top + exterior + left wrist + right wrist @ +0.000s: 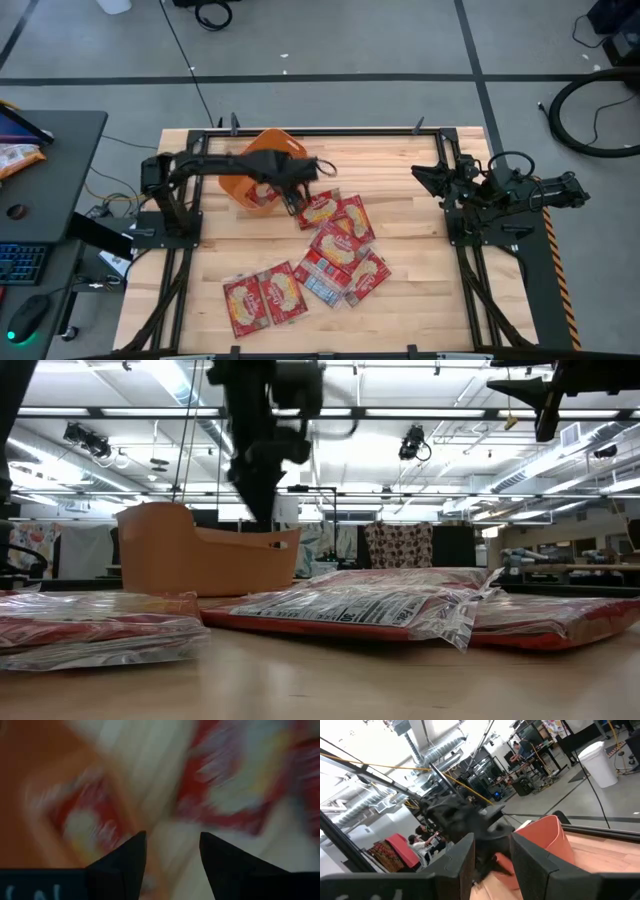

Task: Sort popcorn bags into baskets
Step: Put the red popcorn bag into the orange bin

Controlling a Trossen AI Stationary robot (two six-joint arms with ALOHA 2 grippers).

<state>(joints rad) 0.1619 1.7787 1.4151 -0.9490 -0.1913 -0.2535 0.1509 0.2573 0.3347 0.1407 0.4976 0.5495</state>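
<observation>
A: Any readable writing? Left gripper [297, 200] where?
B: Fine black print on one popcorn bag [350, 608], illegible; fingers apart, empty, beside orange basket [262, 150]; other bags mid-table; right gripper [418, 173] parked.

Overhead and table-level views share the basket [262, 172].

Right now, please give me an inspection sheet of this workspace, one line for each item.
Surface: wooden table, bare at its right part.
Job's things: orange basket at the far left, one bag showing inside; popcorn bags loose in the middle and near edge.
Clutter: nothing seen.
Grippers: left pincer open, empty, between basket and nearest bag; right pincer open, parked at the right edge.
Cables: black cable on the floor.
Surroundings: desk with keyboard at left; people far behind.
</observation>
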